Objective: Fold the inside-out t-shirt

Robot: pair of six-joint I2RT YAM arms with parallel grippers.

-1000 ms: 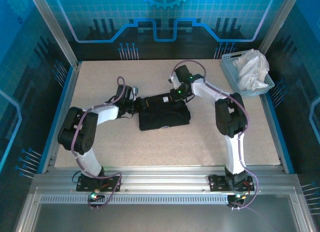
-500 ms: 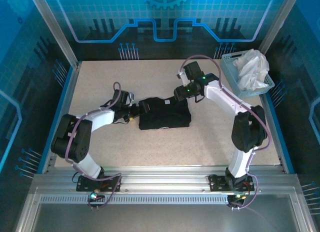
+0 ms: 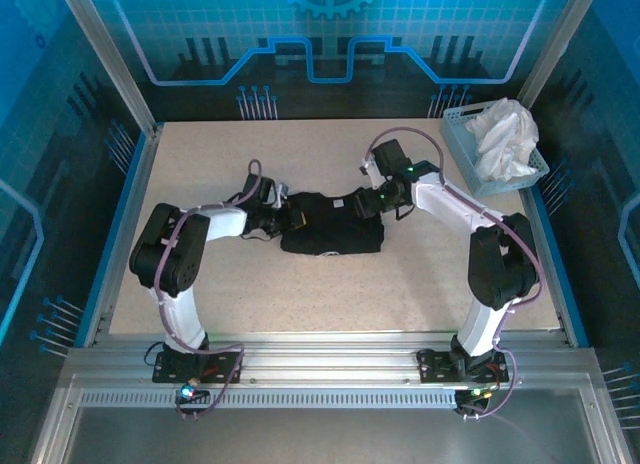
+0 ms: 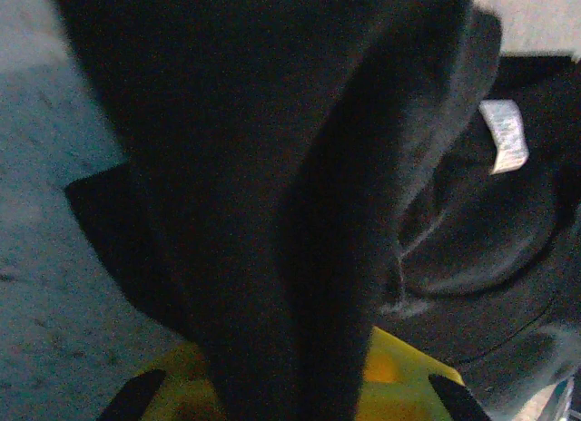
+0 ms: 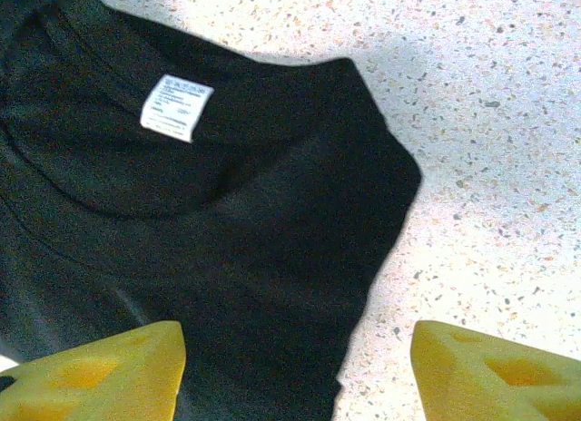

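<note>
The right arm has risen from the bundle since a moment ago. The left hand [image 3: 288,216] now sits at one end of the inside-out t-shirt [image 3: 332,227], its yellow pads [image 4: 404,371] closed, as far as I can judge, on a ridge of black cloth running away ahead of it. The right hand [image 3: 368,202] hovers at the opposite end, wide open and empty, with the white neck label [image 5: 177,108] ahead to its left. The shirt's long axis runs hand to hand across the desk [image 3: 450,274], so the left looks better placed to lead.
</note>
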